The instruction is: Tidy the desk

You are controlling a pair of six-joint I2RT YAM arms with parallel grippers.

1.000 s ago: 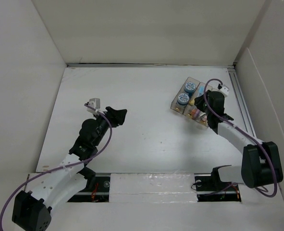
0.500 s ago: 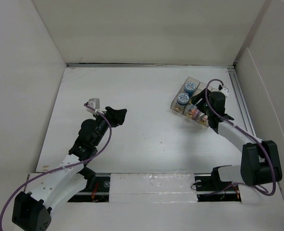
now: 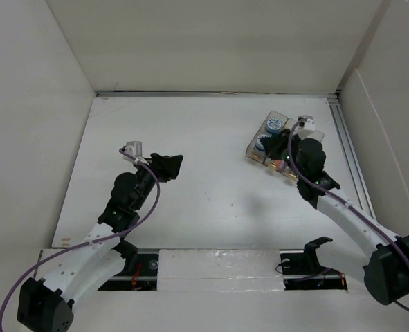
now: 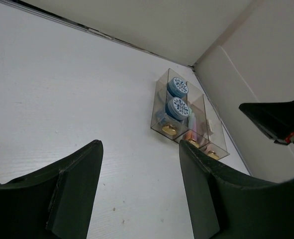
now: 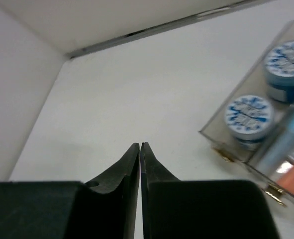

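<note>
The desk (image 3: 211,145) is a plain white tabletop between white walls. A small clear three-compartment tray (image 3: 257,146) lies at its far right, holding two blue-lidded jars (image 3: 274,125) and pink and blue items. My right gripper (image 3: 291,155) hovers over the tray's near part, shut and empty. In the right wrist view its fingertips (image 5: 140,145) meet, with the tray (image 5: 221,139) to their right. My left gripper (image 3: 168,164) is open and empty above the desk's left middle. In the left wrist view it (image 4: 139,147) frames bare desk, with the tray (image 4: 161,94) far ahead.
White walls close the desk (image 4: 62,89) on the left, back and right. A metal rail (image 3: 347,149) runs along the right edge. The right arm's dark tip (image 4: 276,122) shows at the right of the left wrist view.
The right arm has swung and stretched, its base link moving down and to the right and its wrist turning above the tray. The left arm has barely moved.
</note>
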